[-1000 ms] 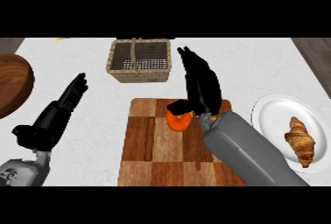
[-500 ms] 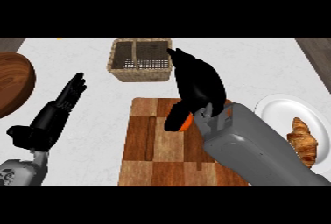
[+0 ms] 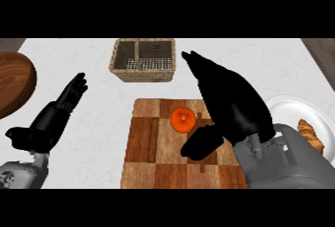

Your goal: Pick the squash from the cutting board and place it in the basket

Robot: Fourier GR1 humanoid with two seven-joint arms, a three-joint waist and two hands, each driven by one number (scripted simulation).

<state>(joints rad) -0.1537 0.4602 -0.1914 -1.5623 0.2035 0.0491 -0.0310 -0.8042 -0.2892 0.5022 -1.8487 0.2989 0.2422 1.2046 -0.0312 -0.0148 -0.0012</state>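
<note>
The right hand (image 3: 229, 106) hangs open over the board (image 3: 157, 146), fingers (image 3: 200, 66) straight and holding nothing, the squash (image 3: 182, 119) lying on the board just beside its thumb, the basket (image 3: 144, 60) beyond the fingertips, left hand (image 3: 49, 122) resting open.

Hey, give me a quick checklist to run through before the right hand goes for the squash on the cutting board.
1. Squash on the cutting board: ok, it lies near the board's far end.
2. Right hand free to grasp: ok, its fingers are straight and hold nothing.
3. Right hand lined up: cannot tell; it shows just right of the squash, with the thumb below it, but its height above the board is unclear.
4. Basket ready to receive: ok, it stands beyond the board, open at the top, and nothing shows inside.
5. Left hand out of the way: ok, it rests open, left of the board.
</note>
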